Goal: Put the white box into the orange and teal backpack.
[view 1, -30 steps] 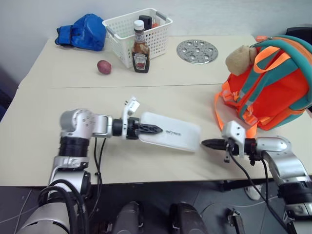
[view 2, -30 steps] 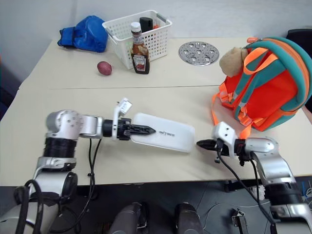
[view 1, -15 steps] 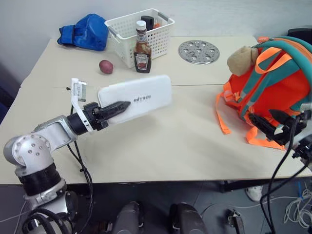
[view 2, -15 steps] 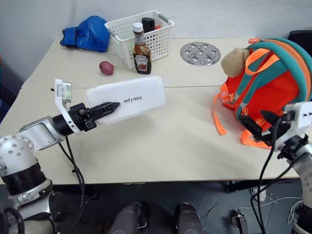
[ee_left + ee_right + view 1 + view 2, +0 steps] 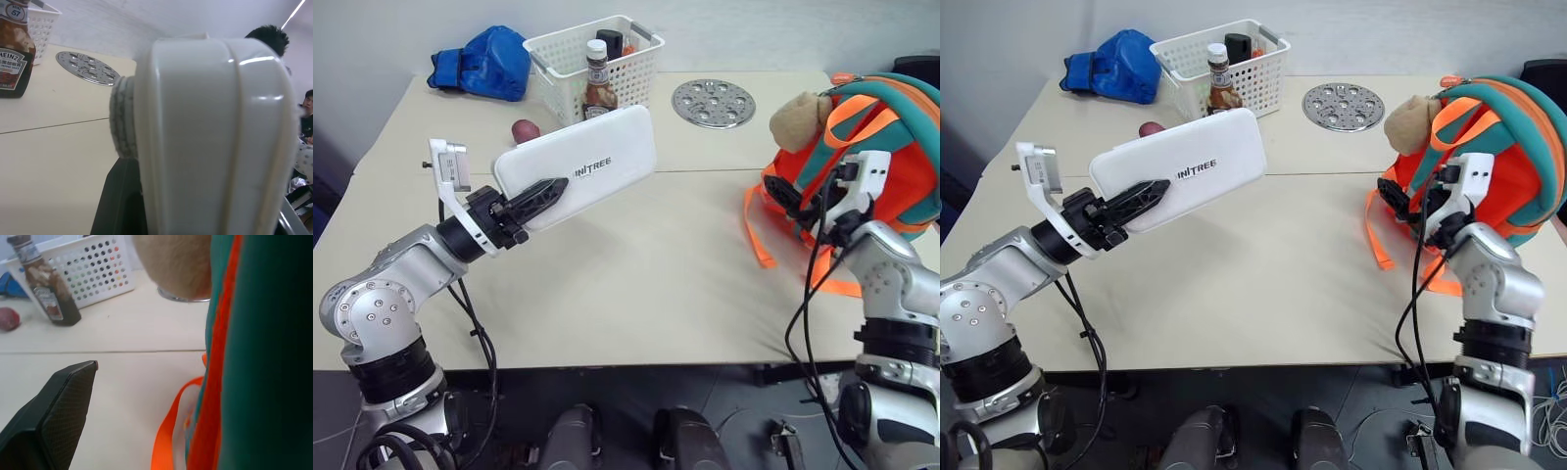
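Above the bench (image 5: 636, 284), the orange and teal backpack (image 5: 886, 162) stands at the right, the right pincer (image 5: 1405, 206) spread open against its front, gripping nothing. Its mouth needs holding wide before the white box (image 5: 582, 174), clamped by one end in the left pincer (image 5: 533, 201), travels across. Behind sit a white basket (image 5: 592, 64), ketchup bottle (image 5: 599, 83) and metal disc (image 5: 710, 101), all clear of that path.
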Tool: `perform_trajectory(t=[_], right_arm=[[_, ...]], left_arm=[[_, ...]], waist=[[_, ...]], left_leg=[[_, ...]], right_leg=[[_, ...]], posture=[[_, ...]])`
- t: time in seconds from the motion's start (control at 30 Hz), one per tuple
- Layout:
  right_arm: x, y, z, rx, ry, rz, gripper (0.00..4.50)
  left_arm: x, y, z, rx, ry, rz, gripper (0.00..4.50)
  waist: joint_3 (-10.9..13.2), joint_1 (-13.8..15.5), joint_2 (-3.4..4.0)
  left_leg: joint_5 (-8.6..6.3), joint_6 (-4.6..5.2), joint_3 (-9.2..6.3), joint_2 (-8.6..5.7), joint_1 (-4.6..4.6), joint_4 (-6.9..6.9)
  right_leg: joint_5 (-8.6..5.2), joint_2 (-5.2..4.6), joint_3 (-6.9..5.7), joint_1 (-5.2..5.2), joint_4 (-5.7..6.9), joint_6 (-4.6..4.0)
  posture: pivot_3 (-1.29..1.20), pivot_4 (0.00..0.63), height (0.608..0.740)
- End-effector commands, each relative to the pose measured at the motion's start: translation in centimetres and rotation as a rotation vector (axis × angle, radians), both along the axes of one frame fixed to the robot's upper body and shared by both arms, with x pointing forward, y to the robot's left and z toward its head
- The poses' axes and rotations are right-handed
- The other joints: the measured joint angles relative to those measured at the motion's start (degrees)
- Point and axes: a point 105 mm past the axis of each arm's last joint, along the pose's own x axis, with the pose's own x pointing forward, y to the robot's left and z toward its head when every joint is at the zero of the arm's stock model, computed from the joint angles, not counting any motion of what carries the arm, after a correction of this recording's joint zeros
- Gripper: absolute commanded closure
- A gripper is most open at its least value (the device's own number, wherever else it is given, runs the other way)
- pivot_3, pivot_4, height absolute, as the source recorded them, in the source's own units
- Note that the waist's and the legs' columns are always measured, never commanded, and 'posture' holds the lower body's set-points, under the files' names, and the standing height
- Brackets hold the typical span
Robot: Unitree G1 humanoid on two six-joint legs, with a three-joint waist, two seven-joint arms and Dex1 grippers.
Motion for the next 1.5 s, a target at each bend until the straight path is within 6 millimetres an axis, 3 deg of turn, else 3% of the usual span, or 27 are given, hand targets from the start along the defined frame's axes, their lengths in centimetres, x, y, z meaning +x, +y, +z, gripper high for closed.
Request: perform_trajectory(t=[0.03,0.3,0.37,0.47,0.63,0.8,0.9,1.03,1.17,1.23,1.4,1.5], right_arm=[[0.4,-0.2,1.7,0.012,-0.090,-0.004,0.94],[-0.8,0.9,3.0,-0.021,-0.152,0.134,3.76],[-2.0,2.3,3.9,-0.052,-0.174,0.253,4.41],[-4.5,4.9,5.1,-0.103,-0.188,0.473,4.49],[-11.1,9.1,5.9,-0.222,-0.140,0.917,4.49],[-16.3,11.0,6.6,-0.271,-0.064,1.251,4.49],[-18.1,11.1,6.8,-0.261,-0.020,1.361,4.49],[-19.4,10.7,5.9,-0.280,0.056,1.445,4.49],[-17.8,10.5,4.4,-0.282,0.076,1.376,4.49],[-17.6,10.5,3.9,-0.278,0.087,1.369,4.49],[-17.5,10.4,2.9,-0.277,0.105,1.360,4.49],[-17.6,10.3,3.0,-0.269,0.099,1.364,4.49]], left_arm=[[-0.8,0.0,1.2,0.001,-0.071,0.006,3.31],[-0.6,0.6,0.6,0.030,-0.056,0.037,3.31],[0.0,1.3,0.9,0.017,-0.055,0.065,3.31],[0.5,1.9,1.3,0.021,-0.065,0.082,3.31],[0.8,2.2,2.3,0.071,-0.108,0.062,3.31],[0.9,2.4,3.6,0.118,-0.165,0.032,3.31],[0.4,2.4,4.2,0.135,-0.198,-0.010,3.31],[-1.8,1.8,5.7,0.167,-0.276,-0.140,3.31],[-3.8,1.2,7.8,0.123,-0.333,-0.275,3.31],[-4.2,1.0,7.8,0.167,-0.352,-0.301,3.31],[-4.0,1.4,8.1,0.306,-0.404,-0.306,3.31],[-2.8,1.0,6.9,0.393,-0.407,-0.296,3.31]], waist=[[0.0,0.0,0.00],[0.0,0.0,0.00],[0.0,0.0,0.01],[0.0,-0.1,0.02],[0.0,0.0,-0.02],[0.1,0.1,-0.07],[0.2,0.1,-0.19],[0.3,0.2,-0.34],[0.3,0.2,-0.45],[0.3,0.1,-0.45],[0.3,0.2,-0.45],[0.3,0.2,-0.45]], left_leg=[[0.01,0.01,0.00,0.00,0.00,-0.01],[0.01,0.00,0.00,0.01,-0.01,-0.01],[0.01,0.00,0.00,0.01,-0.01,-0.04],[0.01,0.00,-0.01,0.03,-0.02,-0.09],[-0.04,-0.03,-0.02,0.07,-0.05,-0.14],[-0.06,-0.01,-0.02,0.07,-0.07,-0.14],[-0.12,0.03,-0.03,0.07,-0.07,-0.13],[-0.15,0.05,-0.05,0.07,-0.20,-0.14],[-0.16,0.10,-0.10,0.06,-0.40,-0.07],[-0.14,0.13,-0.11,0.03,-0.51,-0.01],[-0.10,0.11,-0.13,0.02,-0.51,-0.02],[-0.06,0.14,-0.10,0.00,-0.52,-0.01]], right_leg=[[0.00,0.00,0.00,0.00,-0.01,0.00],[0.00,0.00,0.00,0.00,0.00,0.00],[0.00,0.00,0.00,-0.01,-0.01,0.00],[0.00,0.01,-0.01,-0.04,-0.02,0.00],[0.00,0.02,-0.03,-0.07,-0.09,0.00],[0.00,0.02,-0.04,-0.07,-0.15,0.00],[0.00,-0.02,-0.04,-0.05,-0.19,0.00],[0.00,-0.03,-0.09,-0.06,-0.41,0.00],[0.00,-0.04,-0.14,-0.09,-0.59,0.00],[0.00,-0.05,-0.15,-0.15,-0.63,0.00],[0.00,-0.02,-0.21,-0.20,-0.51,0.00],[0.00,-0.02,-0.18,-0.20,-0.56,0.00]], posture=[[0.00,0.150,0.740],[0.00,0.150,0.740],[0.00,0.150,0.740],[0.00,0.150,0.740],[0.00,0.150,0.740],[0.00,0.150,0.740],[0.00,0.150,0.740],[0.00,0.150,0.740],[0.00,0.150,0.740],[0.00,0.150,0.740],[0.00,0.150,0.740],[0.00,0.150,0.740]])
